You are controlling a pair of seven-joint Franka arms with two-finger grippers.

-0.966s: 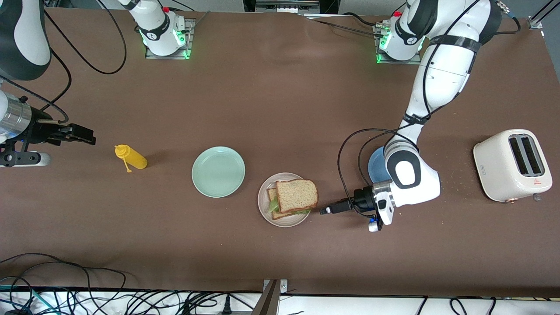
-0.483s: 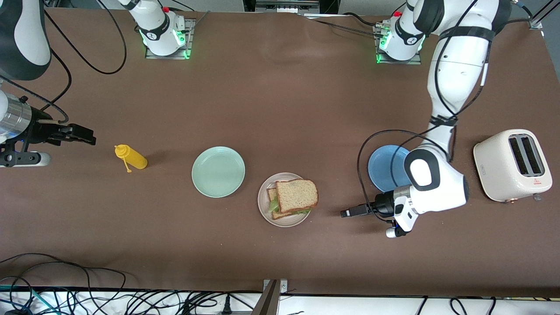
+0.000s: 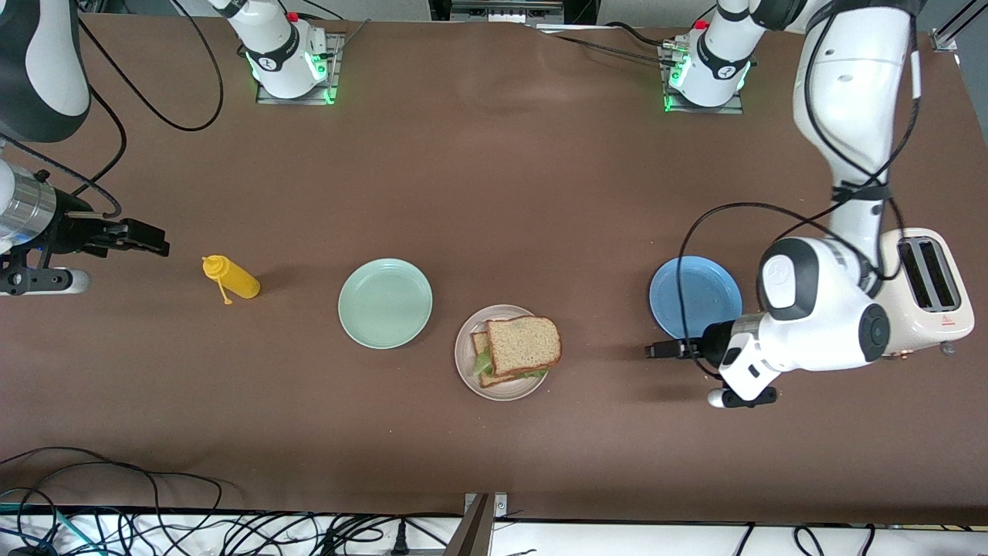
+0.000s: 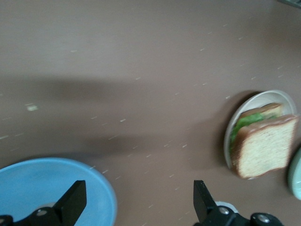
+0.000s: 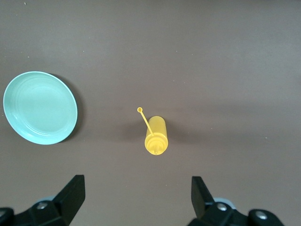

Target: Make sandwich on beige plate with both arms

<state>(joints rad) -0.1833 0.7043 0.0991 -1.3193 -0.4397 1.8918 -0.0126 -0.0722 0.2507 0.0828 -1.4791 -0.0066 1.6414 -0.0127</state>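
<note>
The sandwich, two brown seeded slices with green lettuce between, lies on the beige plate near the middle of the table. It also shows in the left wrist view on the same plate. My left gripper is open and empty, well above the table beside the blue plate, apart from the sandwich. My right gripper is open and empty at the right arm's end of the table and waits there.
A mint-green plate lies beside the beige plate toward the right arm's end. A yellow squeeze bottle stands upright farther that way. A white toaster stands at the left arm's end, partly covered by the left arm.
My left gripper has drawn back from the sandwich toward the left arm's end of the table, uncovering the blue plate. The sandwich and the right arm have not moved.
</note>
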